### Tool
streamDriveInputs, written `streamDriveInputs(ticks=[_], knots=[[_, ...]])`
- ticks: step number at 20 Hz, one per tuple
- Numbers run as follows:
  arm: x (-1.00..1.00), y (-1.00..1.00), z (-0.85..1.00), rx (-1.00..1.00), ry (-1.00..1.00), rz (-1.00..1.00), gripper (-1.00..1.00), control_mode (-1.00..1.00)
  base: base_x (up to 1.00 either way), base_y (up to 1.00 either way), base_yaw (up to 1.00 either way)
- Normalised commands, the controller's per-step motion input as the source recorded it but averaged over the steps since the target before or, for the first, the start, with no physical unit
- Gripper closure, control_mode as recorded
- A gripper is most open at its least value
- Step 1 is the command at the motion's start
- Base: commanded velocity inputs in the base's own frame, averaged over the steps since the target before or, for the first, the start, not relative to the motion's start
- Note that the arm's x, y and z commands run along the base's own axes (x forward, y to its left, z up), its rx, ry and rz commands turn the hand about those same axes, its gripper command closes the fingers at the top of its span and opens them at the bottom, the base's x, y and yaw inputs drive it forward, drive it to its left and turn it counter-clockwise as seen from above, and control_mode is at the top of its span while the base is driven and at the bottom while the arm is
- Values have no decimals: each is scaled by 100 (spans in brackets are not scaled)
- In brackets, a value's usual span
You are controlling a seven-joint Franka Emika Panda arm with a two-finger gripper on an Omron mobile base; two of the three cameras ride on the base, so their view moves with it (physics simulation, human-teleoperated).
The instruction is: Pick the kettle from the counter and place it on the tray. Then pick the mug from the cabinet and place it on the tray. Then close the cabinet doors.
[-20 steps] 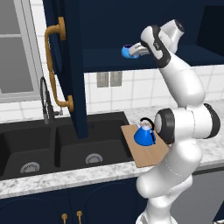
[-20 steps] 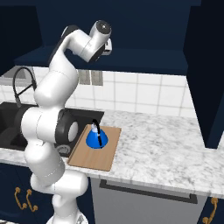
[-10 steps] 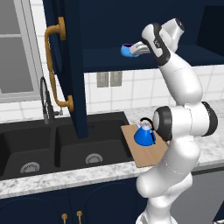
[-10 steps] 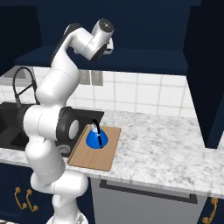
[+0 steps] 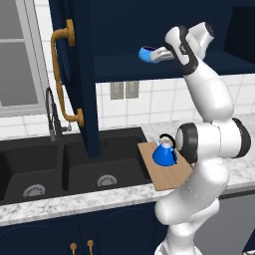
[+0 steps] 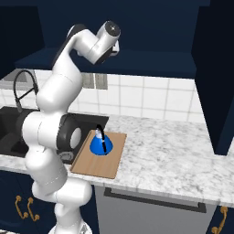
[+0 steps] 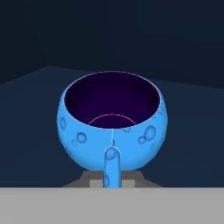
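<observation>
Left base view takes in the biggest thing first: the cabinet [image 5: 164, 35], a dark navy wall unit with its shelf exposed, and one of the cabinet doors [image 5: 74, 74] swung wide open over the sink, its curved brass handle facing the room. Below runs the counter [image 6: 183, 155], speckled marble-look stone, with the black double sink [image 5: 60, 169] set into it. On the counter just right of the sink lies the tray [image 6: 98, 157], a flat wooden board, and the kettle [image 6: 100, 144] already stands upright on it, so the first part of the task looks done.

Just above the cabinet shelf hangs the mug [image 7: 113, 120], squat, light blue with a dark inside, its side handle turned straight toward the hand camera. The gripper [image 5: 162, 55] reaches in at shelf height and holds the mug at that handle. Its fingertips sit nearly together on either side of the handle, clamped on it.

As a judgement, the mug is light, rigid and glossy, so it may swing or slip in a narrow pinch. The handle is the natural hold, taken near its middle and kept level while drawing it clear of the shelf.
</observation>
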Motion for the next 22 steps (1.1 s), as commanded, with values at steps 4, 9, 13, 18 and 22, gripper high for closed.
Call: streamDriveInputs(ticks=[4,9,13,18,22], knots=[[-95,0,0,0,-7,3,100,-100,0,0,0],[-100,-7,0,-2,-5,5,100,-100,0,0,0],[-100,-35,0,-3,-9,3,100,-100,0,0,0],[-100,-25,-39,-16,1,11,100,-100,0,0,0],[-100,-15,-96,-33,17,27,100,-100,0,0,0]])
